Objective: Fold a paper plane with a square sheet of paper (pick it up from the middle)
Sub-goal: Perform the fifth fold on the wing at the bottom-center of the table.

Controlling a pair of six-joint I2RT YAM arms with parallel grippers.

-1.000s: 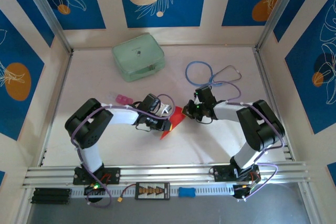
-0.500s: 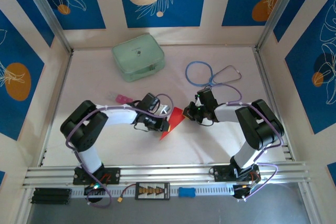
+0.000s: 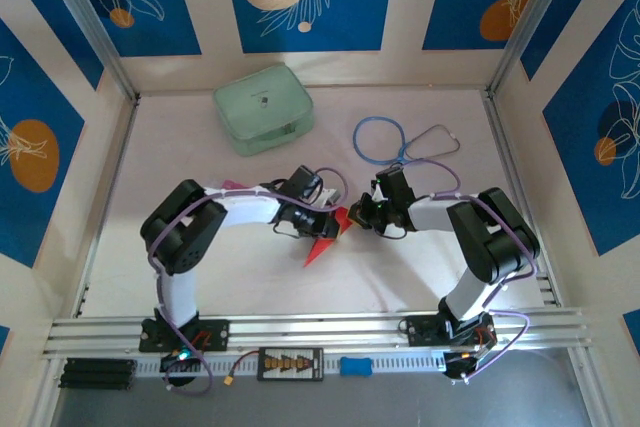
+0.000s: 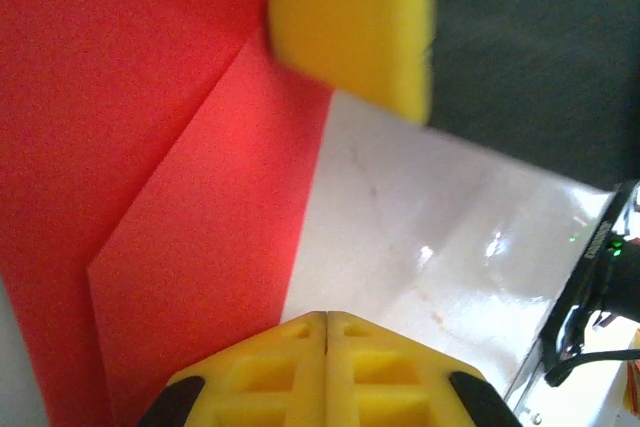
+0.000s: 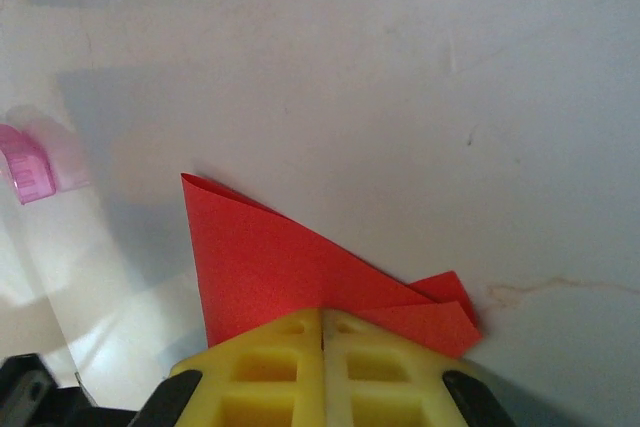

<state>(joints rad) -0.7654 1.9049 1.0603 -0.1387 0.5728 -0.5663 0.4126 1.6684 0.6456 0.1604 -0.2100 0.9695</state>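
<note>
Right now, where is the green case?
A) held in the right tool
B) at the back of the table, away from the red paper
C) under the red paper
B: the green case sits near the back edge of the table, with the red paper lying well in front of it.

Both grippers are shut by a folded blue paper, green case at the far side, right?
Not quite: the paper is red, not blue, as the top view shows. The left gripper and right gripper are shut by it, and the green case is at the far side.
</note>
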